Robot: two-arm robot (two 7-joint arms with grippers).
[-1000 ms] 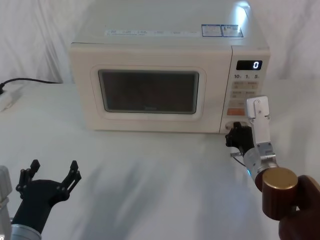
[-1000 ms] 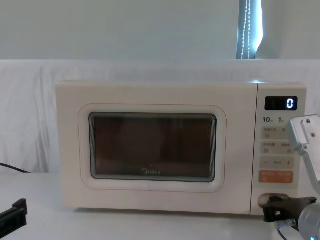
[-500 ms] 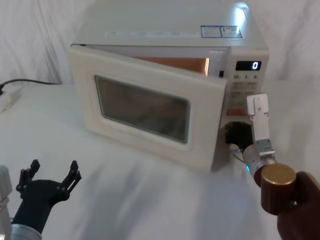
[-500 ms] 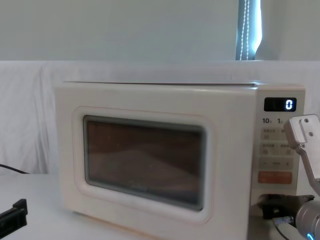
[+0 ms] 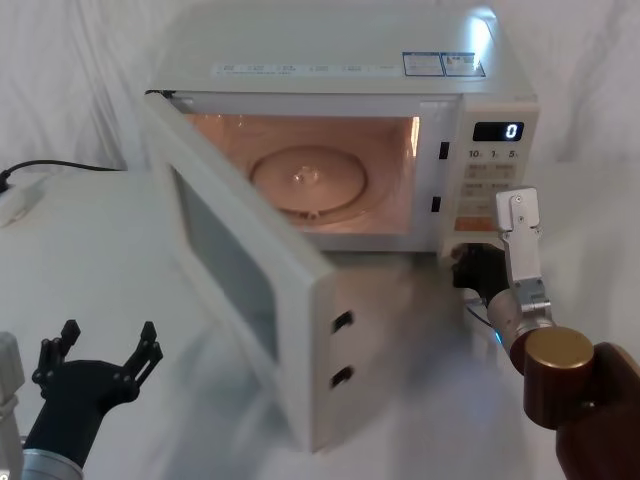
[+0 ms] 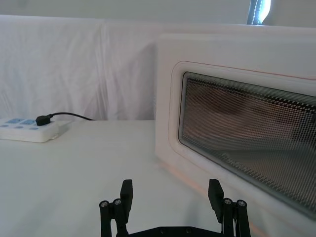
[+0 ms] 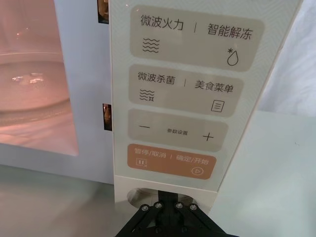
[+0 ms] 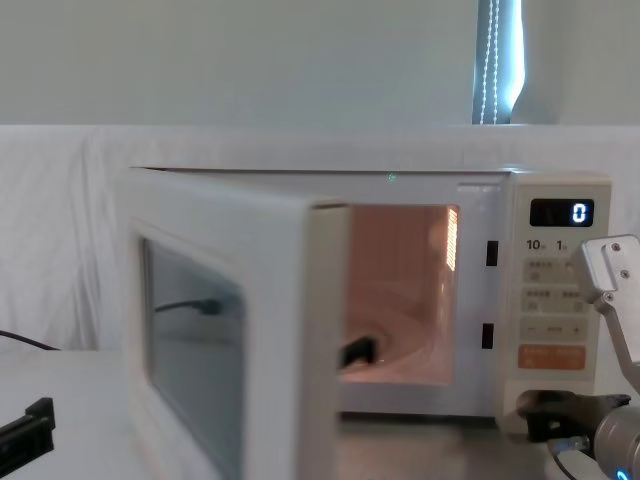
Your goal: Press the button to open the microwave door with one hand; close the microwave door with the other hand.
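The microwave door stands swung wide open toward the front left, hinged at its left edge; it also shows as a cream panel with a dark window. The lit cavity holds a glass turntable. My right gripper on its silver-grey wrist block is shut, its tips at the round button under the control panel; this right gripper sits low at the panel's foot. My left gripper is open with nothing in it, low at the front left and short of the door.
A white power strip with a black cable lies at the far left of the white-covered table. The open door takes up the space in front of the microwave. The display reads 0.
The door was shut a second ago, then sprang ajar, and now stands wide open to the left. The right gripper stays at the button. The left gripper has not moved.
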